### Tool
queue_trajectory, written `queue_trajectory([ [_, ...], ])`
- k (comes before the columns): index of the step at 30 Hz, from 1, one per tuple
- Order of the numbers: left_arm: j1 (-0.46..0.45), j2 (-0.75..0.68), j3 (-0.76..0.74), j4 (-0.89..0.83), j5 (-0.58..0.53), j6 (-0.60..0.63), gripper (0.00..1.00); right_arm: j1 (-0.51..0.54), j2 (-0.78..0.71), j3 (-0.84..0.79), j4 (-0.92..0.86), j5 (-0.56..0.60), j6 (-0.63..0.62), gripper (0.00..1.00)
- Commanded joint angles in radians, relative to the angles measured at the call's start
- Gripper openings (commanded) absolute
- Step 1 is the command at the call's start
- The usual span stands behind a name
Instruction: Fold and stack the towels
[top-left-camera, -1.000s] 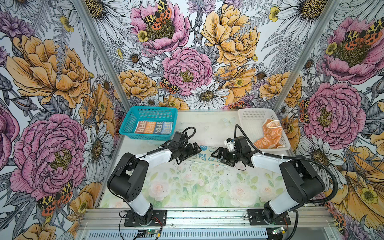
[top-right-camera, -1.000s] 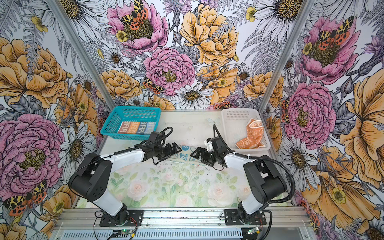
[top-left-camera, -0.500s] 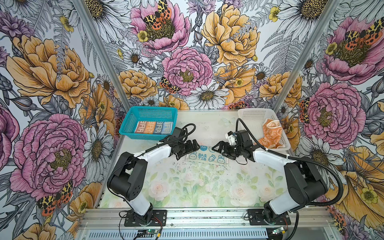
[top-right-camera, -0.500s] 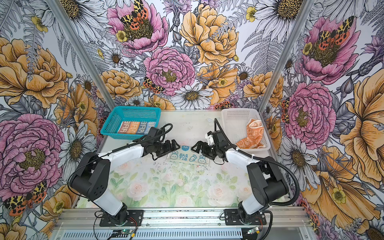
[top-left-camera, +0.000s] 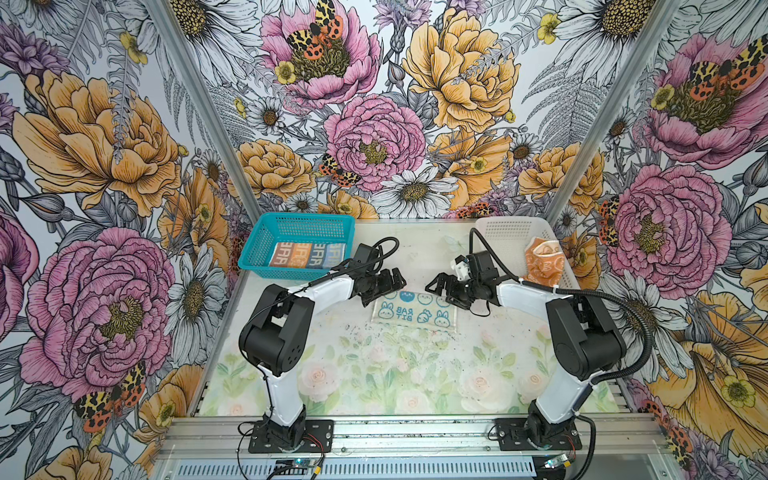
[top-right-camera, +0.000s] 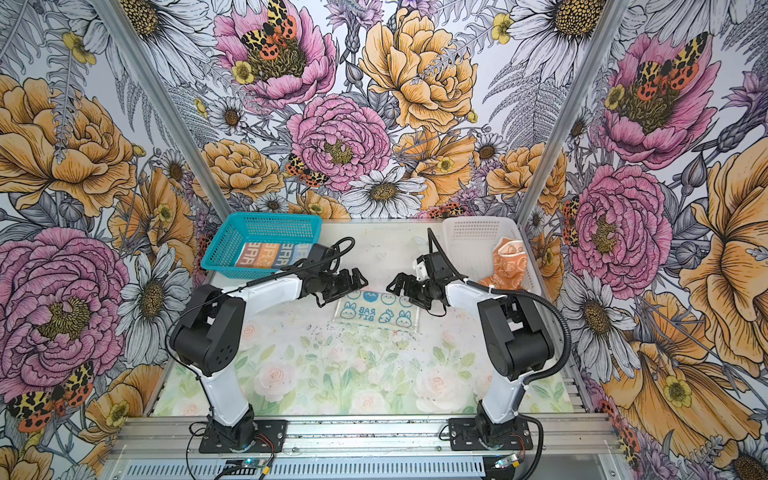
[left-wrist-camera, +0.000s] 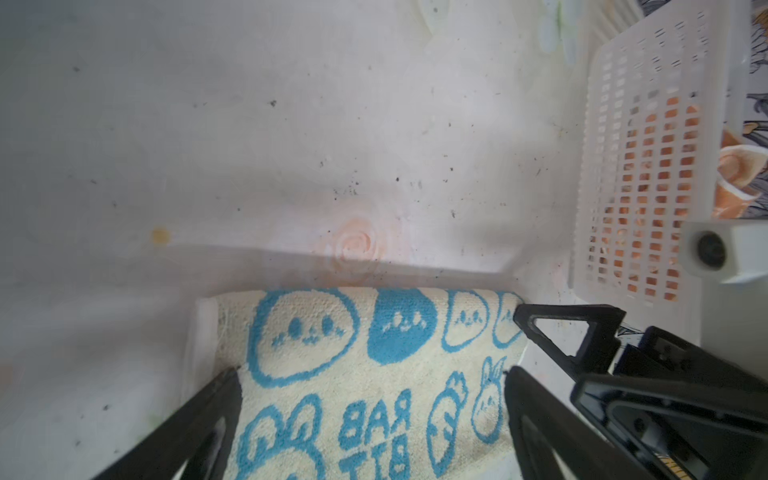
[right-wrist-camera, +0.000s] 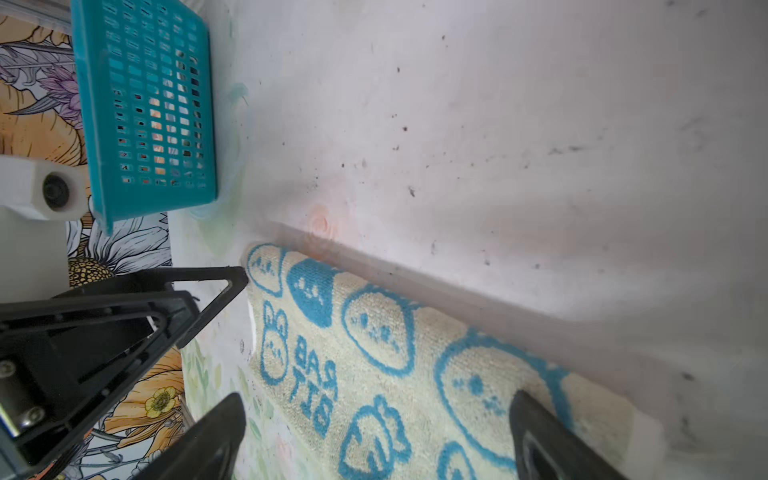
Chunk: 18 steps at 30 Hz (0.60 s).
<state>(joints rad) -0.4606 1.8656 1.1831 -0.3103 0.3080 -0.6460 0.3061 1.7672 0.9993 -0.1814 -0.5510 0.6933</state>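
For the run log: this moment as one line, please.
left gripper: open; right gripper: open; cream towel: on table, unheld; striped towel: in teal basket; orange towel: crumpled in white basket

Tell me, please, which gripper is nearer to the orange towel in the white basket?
Right. The right gripper sits at the end of the cream towel nearest the white basket holding the orange towel; the left gripper is at its opposite end.

Teal basket (top-left-camera: 309, 228) sits at table's (top-left-camera: 374, 374) far-left corner, white basket (top-left-camera: 505, 230) at far-right. Floral wallpaper (top-left-camera: 374, 137) surrounds table on three sides; metal rail (top-left-camera: 415, 428) along near edge.
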Motion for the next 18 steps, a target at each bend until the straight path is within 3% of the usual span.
queue_trajectory([
  [1, -0.005, 0.023, -0.020, 0.020, 0.009, 0.026, 0.99, -0.005, 0.009, -0.012, 0.000, 0.023, -0.053, 0.99],
  [8, 0.003, -0.021, -0.022, -0.005, 0.005, 0.052, 0.99, -0.018, -0.038, -0.012, -0.009, 0.005, -0.078, 0.99],
  [18, -0.008, -0.102, 0.028, -0.234, -0.080, 0.196, 0.99, -0.021, -0.199, -0.081, -0.125, 0.086, -0.112, 0.99],
])
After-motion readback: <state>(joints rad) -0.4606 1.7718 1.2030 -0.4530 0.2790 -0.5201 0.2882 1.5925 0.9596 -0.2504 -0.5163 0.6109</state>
